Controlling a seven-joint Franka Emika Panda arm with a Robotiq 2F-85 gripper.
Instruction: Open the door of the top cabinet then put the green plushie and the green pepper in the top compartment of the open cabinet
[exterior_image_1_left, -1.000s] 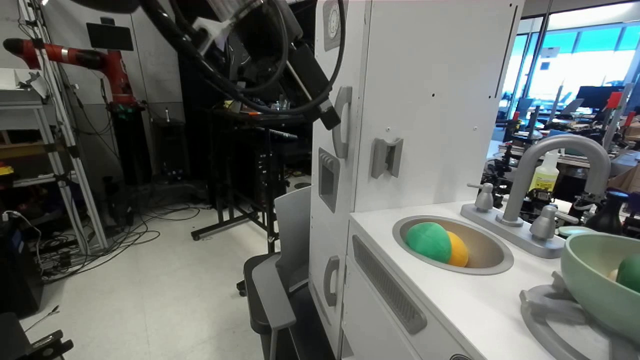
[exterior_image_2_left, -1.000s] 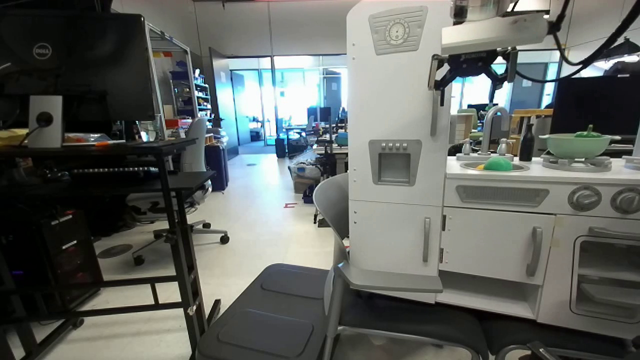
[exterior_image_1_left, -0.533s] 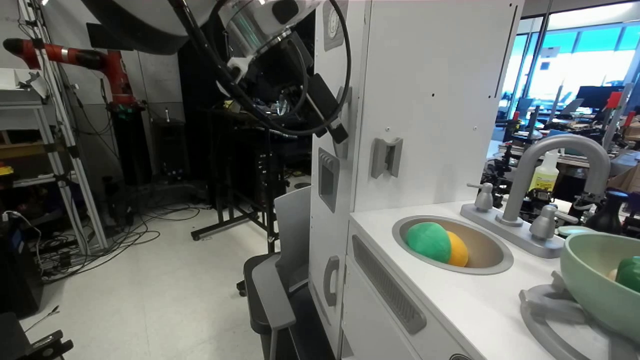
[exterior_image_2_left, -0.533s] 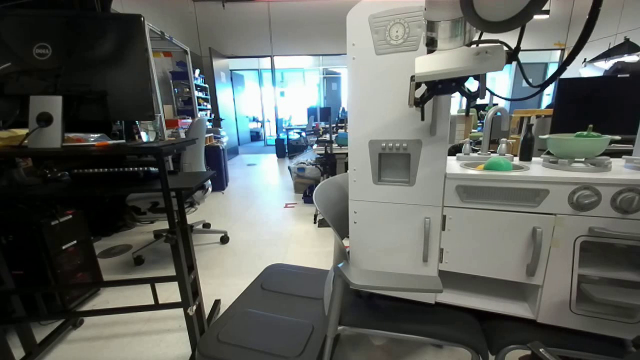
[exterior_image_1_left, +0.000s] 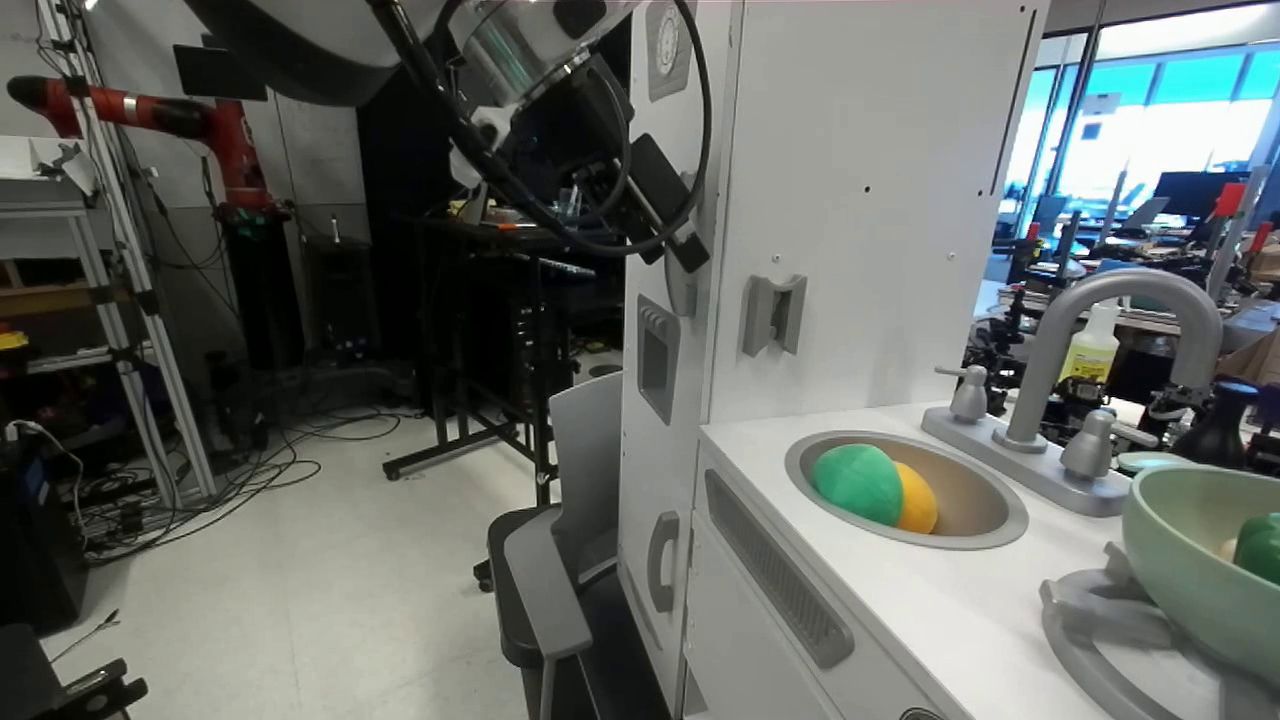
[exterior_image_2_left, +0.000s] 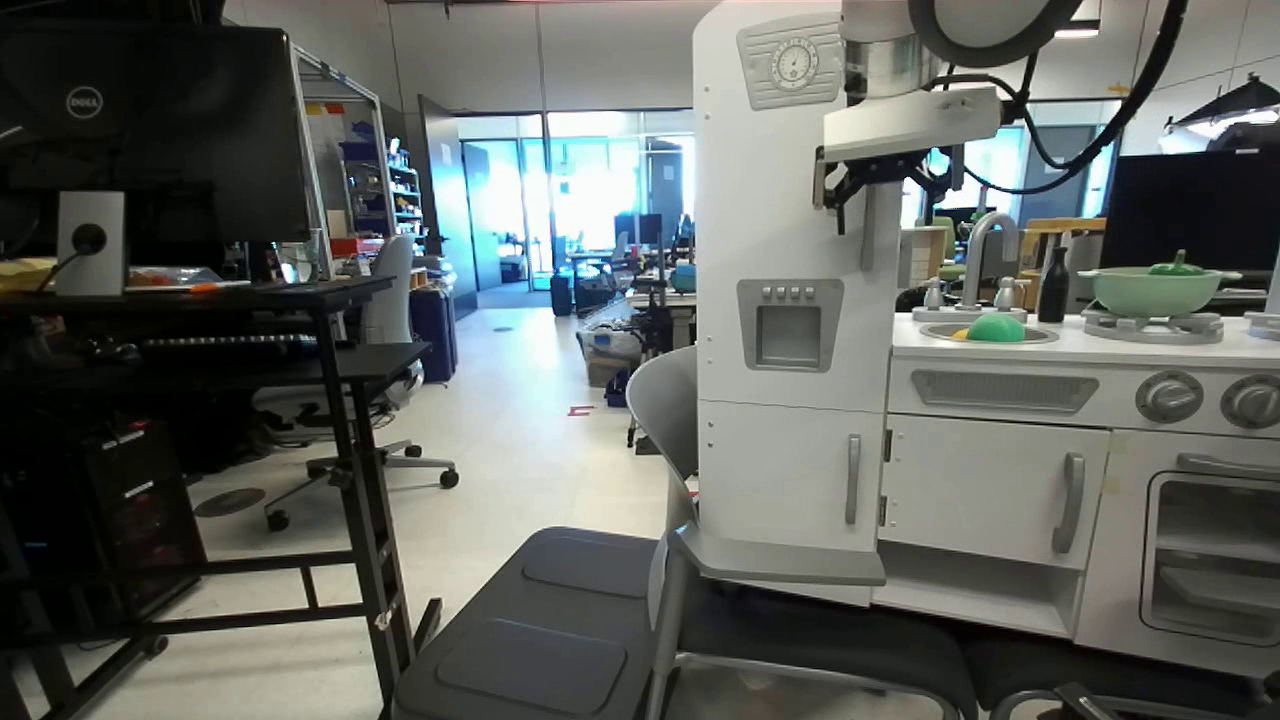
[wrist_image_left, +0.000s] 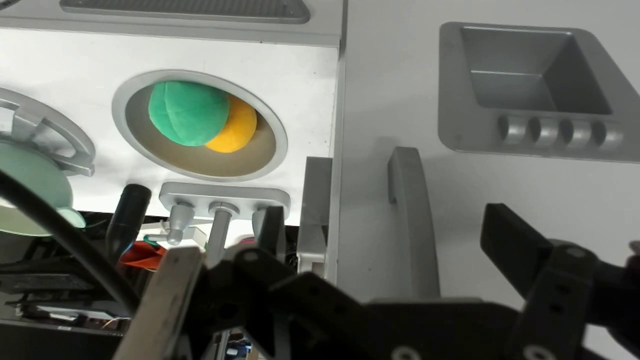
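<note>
The door of the top cabinet (exterior_image_2_left: 740, 220) is a tall white panel, shut, with a long grey bar handle (wrist_image_left: 416, 230). The top compartment is hidden behind it. My gripper (wrist_image_left: 386, 216) stands open before the door, its fingers spread to either side of the handle without visible contact. In an exterior view the gripper (exterior_image_2_left: 888, 188) overlaps the handle's upper part. The green plushie (exterior_image_1_left: 857, 485), round and smooth, lies in the sink (exterior_image_1_left: 1010, 525) against a yellow-orange ball. The green pepper (exterior_image_2_left: 1176, 266) sits in the pale green bowl (exterior_image_2_left: 1150, 293), partly hidden by its wall.
A grey tap (exterior_image_1_left: 1040, 370) rises behind the sink, and a grey bracket (exterior_image_1_left: 774, 316) juts from the cabinet's side. The bowl rests on a grey burner ring (exterior_image_1_left: 1085, 620). A grey chair (exterior_image_2_left: 780, 557) stands close in front of the cabinet.
The arm has moved toward the cabinet, bringing the gripper in front of the handle; over the last half second it shifts only slightly. The gripper stays open. Door, plushie and pepper keep their places.
</note>
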